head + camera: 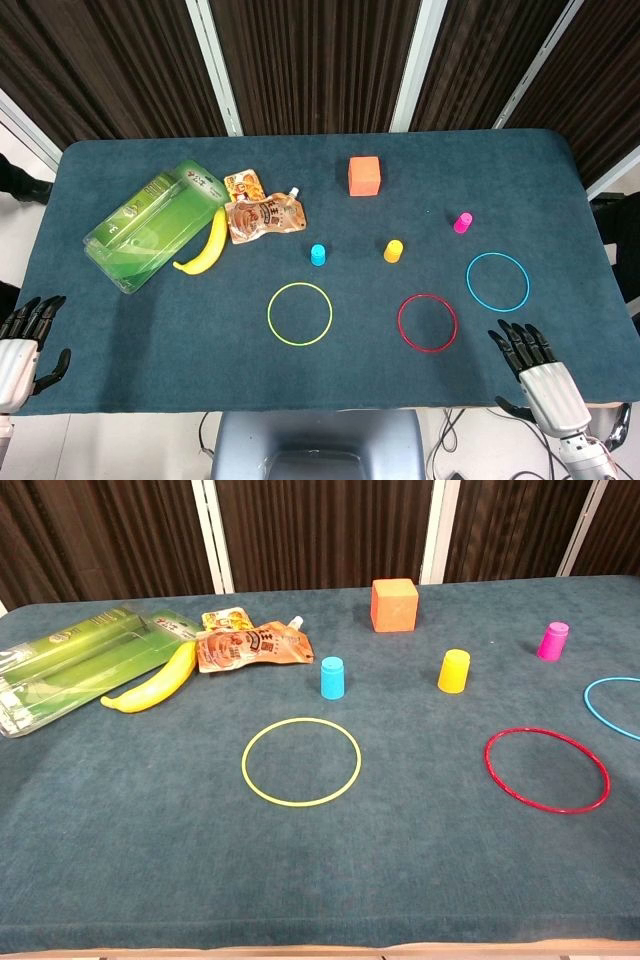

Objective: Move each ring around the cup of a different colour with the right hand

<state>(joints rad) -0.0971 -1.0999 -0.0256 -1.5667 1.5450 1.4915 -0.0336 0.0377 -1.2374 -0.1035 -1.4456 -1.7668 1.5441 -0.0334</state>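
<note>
A teal felt-like tabletop (150, 350) is carrying three thin wire-like rings lying flat along its near edge: yellow ring (301, 761), red ring (547, 770), blue ring (497, 281) toward the right edge. Small cylindrical cups are standing behind them, none encircled: blue cup (332, 677), yellow cup (453, 671), pink cup (553, 641). The right robot hand (530, 360) and left robot hand (28, 340) are hovering at the near corners, fingers apart, holding nothing.

Your head view looks steeply down from above the near edge, taking in the whole table (120, 385) and the curtain behind. Your chest view sits lower and closer, facing across the table. Both share the yellow ring (299, 313) (301, 761) and its surroundings.
</note>
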